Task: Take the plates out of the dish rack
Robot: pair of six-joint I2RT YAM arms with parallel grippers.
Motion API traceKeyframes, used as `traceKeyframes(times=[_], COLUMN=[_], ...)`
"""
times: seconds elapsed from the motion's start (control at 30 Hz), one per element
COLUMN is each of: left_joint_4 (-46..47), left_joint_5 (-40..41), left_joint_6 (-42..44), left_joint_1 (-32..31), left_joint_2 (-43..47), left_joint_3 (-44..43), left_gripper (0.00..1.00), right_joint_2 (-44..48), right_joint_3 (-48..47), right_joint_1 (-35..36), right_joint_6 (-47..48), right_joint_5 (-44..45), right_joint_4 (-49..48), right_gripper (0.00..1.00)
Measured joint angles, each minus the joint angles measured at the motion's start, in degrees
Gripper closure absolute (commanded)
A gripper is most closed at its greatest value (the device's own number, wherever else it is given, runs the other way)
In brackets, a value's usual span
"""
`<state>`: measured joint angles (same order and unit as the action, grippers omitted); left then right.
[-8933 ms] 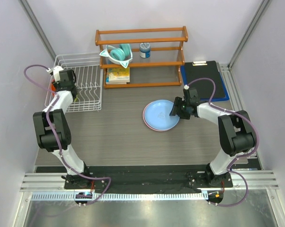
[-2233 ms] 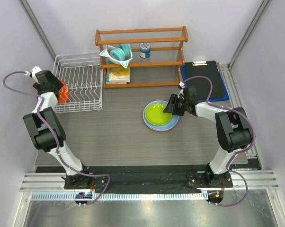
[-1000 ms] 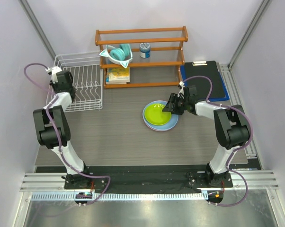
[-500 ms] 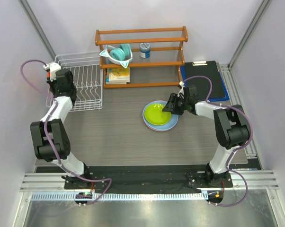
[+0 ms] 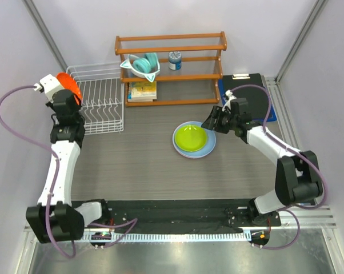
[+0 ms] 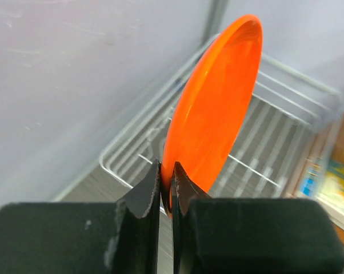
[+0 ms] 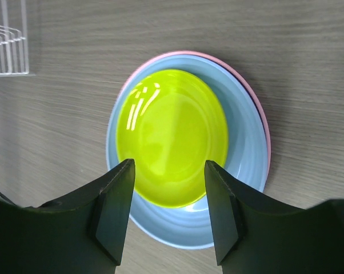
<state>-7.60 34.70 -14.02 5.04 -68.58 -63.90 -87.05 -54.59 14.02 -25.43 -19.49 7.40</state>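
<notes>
Orange plate [image 6: 209, 114], pinched edgewise in your left tool [image 6: 165, 171]; the stack [image 5: 194, 138] lies well right, near your parted right tool [image 7: 169, 165].

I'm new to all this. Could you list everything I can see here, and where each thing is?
orange plate: one, orange, on edge, lifted over the rack's left end
dish rack: one, white wire, back left of the table
lime green plate: one, top of the stack mid-table
light blue plate: one, under the lime green one
pink plate: one, bottom of the stack
wooden shelf: one, orange-brown, at the back
teal bowl: one, on the shelf
small tin: one, blue and white, on the shelf
books: a small pile, lowest shelf
clipboard: one, black, back right
table: one, grey wood grain
left gripper: black, clamped on the orange plate's rim
right gripper: black, open, above the stack
</notes>
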Motion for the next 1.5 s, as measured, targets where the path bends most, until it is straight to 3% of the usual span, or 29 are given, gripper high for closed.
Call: traceKeyframes(times=[0.2, 0.4, 0.57, 0.77, 1.0, 1.5], left_joint_4=[-3.91, -6.88, -5.81, -3.58, -0.09, 2.32], left_joint_5=[-12.35, -26.56, -39.89, -49.22, -53.37, -49.83], left_joint_6=[-9.03, -16.26, -22.73, -28.24, -31.52, -31.82], left_joint_1=[-0.15, -0.15, -0.61, -4.22, -11.02, -23.19], left_joint_2=[11.23, 16.31, 18.05, 18.75, 18.97, 16.72], left_joint_3=[7.69, 14.60, 19.50, 25.44, 29.57, 30.93], left_gripper=[1.00, 1.00, 1.00, 1.00, 1.00, 1.00], right_joint_2=[9.77, 15.96, 15.13, 10.71, 4.31, -1.27], right_joint_3=[1.75, 2.75, 2.82, 2.78, 1.55, -2.19], right_joint_1=[0.90, 5.07, 11.47, 16.50, 20.20, 23.39], right_joint_6=[-0.61, -2.25, -4.70, -7.19, -8.61, -9.03], right_joint_5=[0.28, -0.11, -0.44, -1.05, -1.11, -0.52], right_joint_4=[1.77, 1.99, -0.17, -5.09, -8.55, -11.39], right_gripper=[0.41, 0.39, 0.39, 0.38, 0.38, 0.41])
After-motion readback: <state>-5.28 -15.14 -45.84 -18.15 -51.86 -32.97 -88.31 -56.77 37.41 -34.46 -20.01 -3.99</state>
